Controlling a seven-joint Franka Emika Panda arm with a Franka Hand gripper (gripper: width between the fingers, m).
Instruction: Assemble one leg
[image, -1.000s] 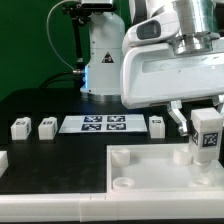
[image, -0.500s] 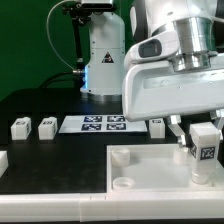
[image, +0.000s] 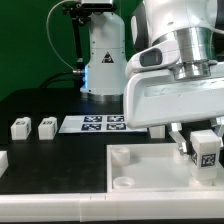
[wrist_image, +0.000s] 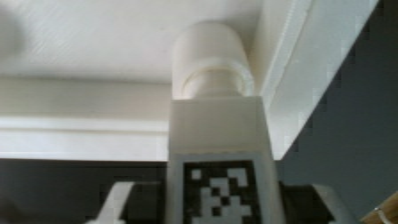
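My gripper (image: 204, 140) is shut on a white leg (image: 205, 150) with a black-and-white marker on its face, and holds it upright over the large white tray-like part (image: 150, 168) at the exterior view's right. In the wrist view the leg (wrist_image: 217, 150) fills the middle between my two fingers (wrist_image: 125, 203), and its round peg end points at a raised round socket (wrist_image: 217, 45) near the part's corner wall. Two more legs (image: 19, 128) (image: 46, 126) lie on the black table at the exterior view's left.
The marker board (image: 100, 123) lies on the table behind the tray-like part. A round socket (image: 119, 156) rises at the part's near-left corner. A white block (image: 3, 161) sits at the left edge. The robot base (image: 100, 60) stands at the back.
My gripper with the leg has sunk lower, closer to the tray-like part. My arm now partly hides the leg that lay beside the marker board.
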